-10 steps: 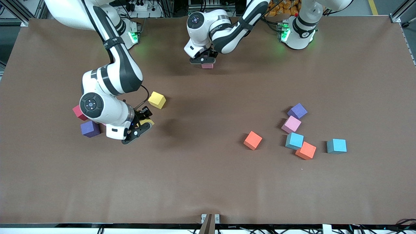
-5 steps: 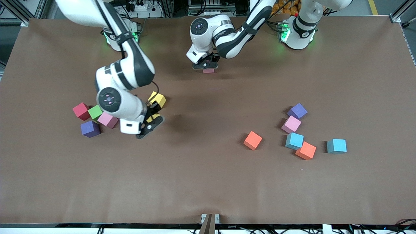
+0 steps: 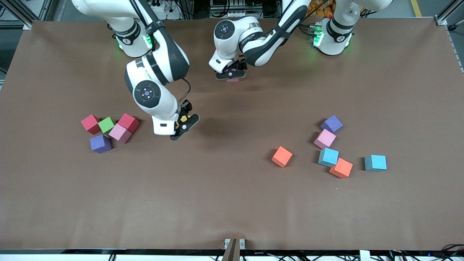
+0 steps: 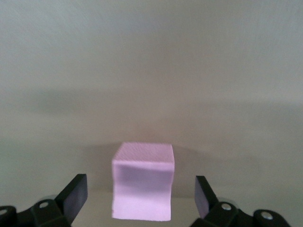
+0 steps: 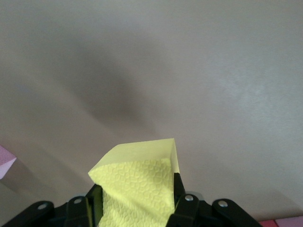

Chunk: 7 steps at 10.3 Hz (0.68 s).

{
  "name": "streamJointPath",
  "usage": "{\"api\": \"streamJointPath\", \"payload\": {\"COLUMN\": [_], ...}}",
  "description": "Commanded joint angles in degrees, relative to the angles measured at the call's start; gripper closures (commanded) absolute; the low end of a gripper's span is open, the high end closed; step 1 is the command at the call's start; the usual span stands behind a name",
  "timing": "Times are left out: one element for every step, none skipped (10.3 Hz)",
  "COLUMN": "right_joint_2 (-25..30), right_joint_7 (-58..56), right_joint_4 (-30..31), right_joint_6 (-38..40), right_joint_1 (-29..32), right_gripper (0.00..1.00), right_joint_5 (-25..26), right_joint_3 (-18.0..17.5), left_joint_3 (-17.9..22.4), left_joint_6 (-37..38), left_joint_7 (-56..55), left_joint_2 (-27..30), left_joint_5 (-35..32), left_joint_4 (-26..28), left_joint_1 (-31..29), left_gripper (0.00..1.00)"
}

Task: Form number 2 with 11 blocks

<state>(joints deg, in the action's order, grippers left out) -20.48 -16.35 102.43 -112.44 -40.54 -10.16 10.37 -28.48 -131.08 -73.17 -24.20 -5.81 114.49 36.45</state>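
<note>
My left gripper [image 3: 232, 74] is open over a pink block [image 3: 232, 79] that rests on the table close to the robots' bases. In the left wrist view this pink block [image 4: 143, 187] stands between the spread fingers [image 4: 75, 194], touching neither. My right gripper [image 3: 183, 125] is shut on a yellow block [image 5: 137, 187] and hangs over bare table beside a cluster of blocks: red [image 3: 90, 124], green [image 3: 106, 124], red [image 3: 128, 122], pink [image 3: 120, 133] and purple [image 3: 100, 143]. No number 2 shape is in view.
Toward the left arm's end lie several loose blocks: purple [image 3: 331, 124], pink [image 3: 324, 139], light blue [image 3: 328, 157], orange [image 3: 341, 168], orange [image 3: 282, 156] and light blue [image 3: 375, 162]. The brown table [image 3: 224, 203] fills the view.
The left gripper has opened and let go of the pink block, which now sits on the table. The right arm swung toward the middle with the yellow block, uncovering the cluster.
</note>
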Motion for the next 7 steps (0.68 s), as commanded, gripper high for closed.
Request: {"api": "streamJointPath", "payload": {"right_joint_2": [2.29,2.64,3.94,5.26,6.41,8.59,11.40], "right_joint_7": [0.72,-1.21,-3.23,-4.73,-7.35,-8.42,-12.70], "right_joint_4": [2.16,3.73,6.79,10.12,12.51,15.05,17.43], "right_joint_6": [0.03,-1.10,-4.86,-8.64,-11.11,-12.35,-12.63], "right_joint_1": [-3.14,-4.10,-5.76,-6.13,-6.74,-8.05,-8.59], "right_gripper": [0.94,0.93,0.93,0.93,0.93,0.93,0.93], "right_joint_5": [0.84,0.84,0.93,0.93,0.93,0.93,1.02], "right_joint_3": [1.58,1.58,1.58,1.50,1.41,1.41,1.23], "left_joint_3": [-0.43,-0.35,0.87,2.89,6.47,9.29,9.93], "left_joint_6": [4.94,5.21,6.26,8.62,9.08,9.08,9.00], "left_joint_7": [2.12,6.50,10.72,14.94,20.03,26.52,31.46], "left_joint_2": [9.92,13.44,15.56,16.28,16.72,16.81,16.46], "left_joint_5": [-0.97,0.00,1.05,1.50,1.67,2.98,4.56], "left_joint_4": [2.57,4.40,5.47,5.39,4.69,4.16,3.90], "left_joint_1": [-5.14,-8.99,-11.38,-12.62,-14.11,-15.52,-17.62], "left_gripper": [0.00,0.00,0.00,0.00,0.00,0.00,0.00]}}
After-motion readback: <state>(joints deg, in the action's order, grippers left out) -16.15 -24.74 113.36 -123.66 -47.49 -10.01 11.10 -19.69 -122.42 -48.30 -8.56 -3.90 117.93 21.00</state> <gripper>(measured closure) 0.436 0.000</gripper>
